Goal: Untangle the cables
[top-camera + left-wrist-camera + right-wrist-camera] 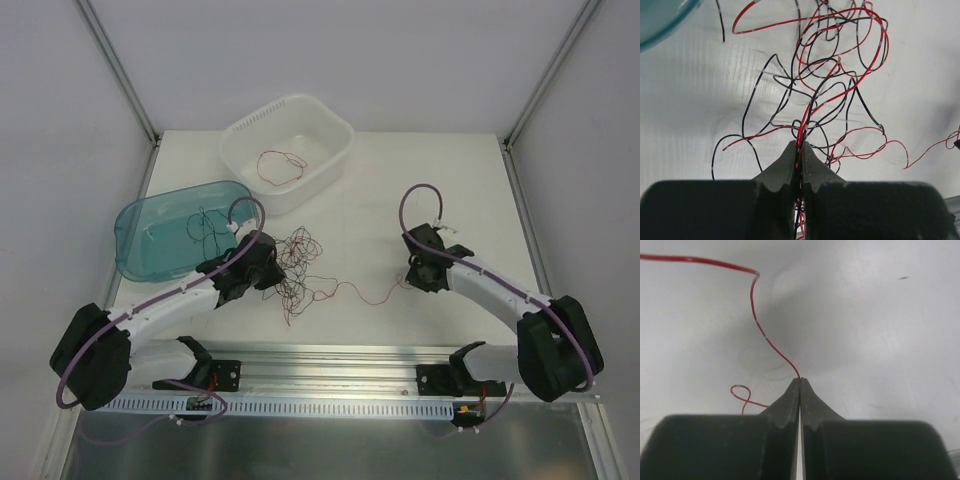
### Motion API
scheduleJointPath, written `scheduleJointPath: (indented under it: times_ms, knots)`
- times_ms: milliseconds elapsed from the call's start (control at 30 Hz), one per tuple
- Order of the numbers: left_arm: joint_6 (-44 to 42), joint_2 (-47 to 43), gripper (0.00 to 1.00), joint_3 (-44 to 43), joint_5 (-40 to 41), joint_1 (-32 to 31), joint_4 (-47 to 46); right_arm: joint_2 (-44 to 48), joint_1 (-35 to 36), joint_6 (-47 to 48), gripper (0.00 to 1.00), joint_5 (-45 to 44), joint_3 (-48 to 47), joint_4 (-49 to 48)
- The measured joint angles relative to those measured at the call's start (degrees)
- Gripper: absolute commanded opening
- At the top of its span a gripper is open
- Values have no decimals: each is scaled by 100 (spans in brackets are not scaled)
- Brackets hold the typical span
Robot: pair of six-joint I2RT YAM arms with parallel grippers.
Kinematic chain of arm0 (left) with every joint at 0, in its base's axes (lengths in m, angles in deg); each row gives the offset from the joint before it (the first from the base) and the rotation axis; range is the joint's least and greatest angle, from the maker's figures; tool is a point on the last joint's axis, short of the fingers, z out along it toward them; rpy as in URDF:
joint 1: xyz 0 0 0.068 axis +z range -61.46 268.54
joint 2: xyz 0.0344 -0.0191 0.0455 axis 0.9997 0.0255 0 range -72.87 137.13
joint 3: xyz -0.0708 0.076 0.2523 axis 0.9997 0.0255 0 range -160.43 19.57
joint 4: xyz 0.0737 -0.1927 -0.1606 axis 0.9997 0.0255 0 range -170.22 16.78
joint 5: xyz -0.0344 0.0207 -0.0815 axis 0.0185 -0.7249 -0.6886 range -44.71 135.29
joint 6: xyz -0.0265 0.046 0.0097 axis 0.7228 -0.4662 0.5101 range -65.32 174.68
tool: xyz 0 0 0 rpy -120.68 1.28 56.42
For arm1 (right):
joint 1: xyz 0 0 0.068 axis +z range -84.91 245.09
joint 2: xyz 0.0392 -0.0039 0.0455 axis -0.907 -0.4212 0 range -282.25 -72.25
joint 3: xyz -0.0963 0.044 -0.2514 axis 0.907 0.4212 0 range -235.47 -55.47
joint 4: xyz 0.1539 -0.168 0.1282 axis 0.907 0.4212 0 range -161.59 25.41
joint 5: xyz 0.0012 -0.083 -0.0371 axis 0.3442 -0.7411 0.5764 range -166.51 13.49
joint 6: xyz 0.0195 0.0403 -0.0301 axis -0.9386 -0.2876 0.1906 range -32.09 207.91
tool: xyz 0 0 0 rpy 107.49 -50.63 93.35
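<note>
A tangled clump of thin red and black cables [300,265] lies on the white table between the arms. In the left wrist view the clump [835,85] spreads out ahead of the fingers. My left gripper [800,146] is shut on several red and black strands of it at the clump's left side [268,268]. One red strand [365,293] runs right from the clump to my right gripper [412,278]. My right gripper [800,380] is shut on that red strand [762,332].
A white tub [288,150] at the back holds a loose red wire [280,165]. A teal translucent tub [180,228] at the left holds thin black wires. A metal rail [330,375] runs along the near edge. Grey walls enclose the table.
</note>
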Motion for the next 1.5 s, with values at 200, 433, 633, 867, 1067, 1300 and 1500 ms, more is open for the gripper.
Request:
scheduleJointPath:
  times_ms: [200, 433, 633, 867, 1067, 1300, 1500]
  knots:
    - [-2, -570, 0, 350, -35, 313, 4, 973, -1631, 481, 1, -33, 205, 376]
    - [-7, -649, 0, 540, -120, 496, 146, 1812, -2334, 903, 1, -225, 157, 826]
    - [-83, -566, 0, 538, -293, 496, 144, 1864, -2321, 1222, 1, 68, 83, 874]
    - [-188, -376, 0, 527, -518, 492, 153, 1641, -1921, 1508, 67, 214, 81, 901]
    - [-269, -168, 0, 326, -686, 334, 181, 1639, -562, 1917, 76, 313, -343, 909]
    - [-304, -138, 0, 199, -767, 256, 177, 1086, 938, 2337, 81, 977, -892, 28]
    - [-304, -140, 0, 199, -778, 256, 184, -380, 1812, 2673, 82, 1611, -1270, -966]
